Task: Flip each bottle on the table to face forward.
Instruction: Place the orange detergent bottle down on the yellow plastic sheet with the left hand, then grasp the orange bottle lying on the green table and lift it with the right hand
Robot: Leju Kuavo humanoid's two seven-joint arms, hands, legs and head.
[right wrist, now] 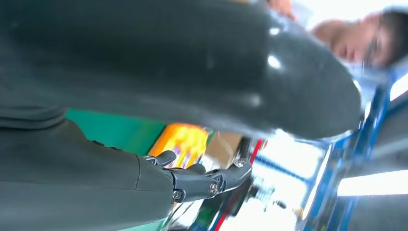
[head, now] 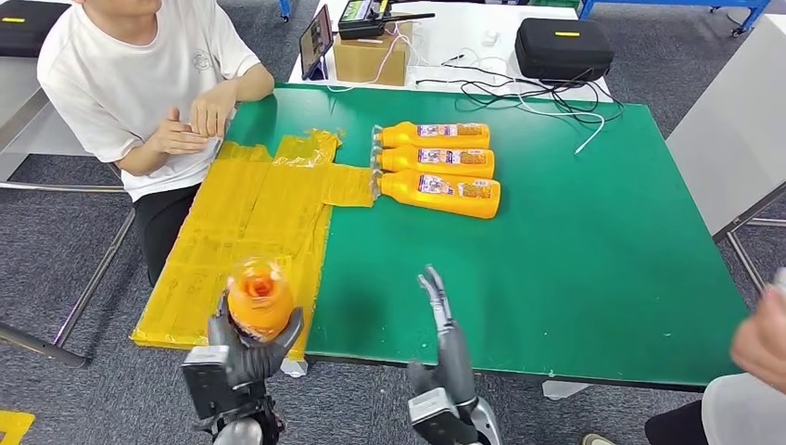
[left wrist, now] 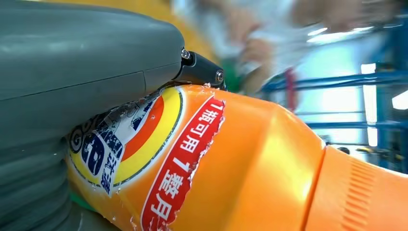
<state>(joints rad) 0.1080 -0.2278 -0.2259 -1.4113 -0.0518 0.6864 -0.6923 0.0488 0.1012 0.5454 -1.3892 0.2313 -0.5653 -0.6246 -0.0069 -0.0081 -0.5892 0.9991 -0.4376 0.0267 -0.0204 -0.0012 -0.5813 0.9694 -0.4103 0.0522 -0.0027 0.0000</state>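
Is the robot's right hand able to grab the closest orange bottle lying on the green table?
Probably yes. The right hand is open and holds nothing, and bare green table lies between it and the nearest lying bottle. Nothing blocks the way, though it looks like a long stretch forward.

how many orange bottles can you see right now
4. Three lie side by side on the green table: far bottle, middle bottle, near bottle. The fourth bottle is held in the left hand above the yellow sheet.
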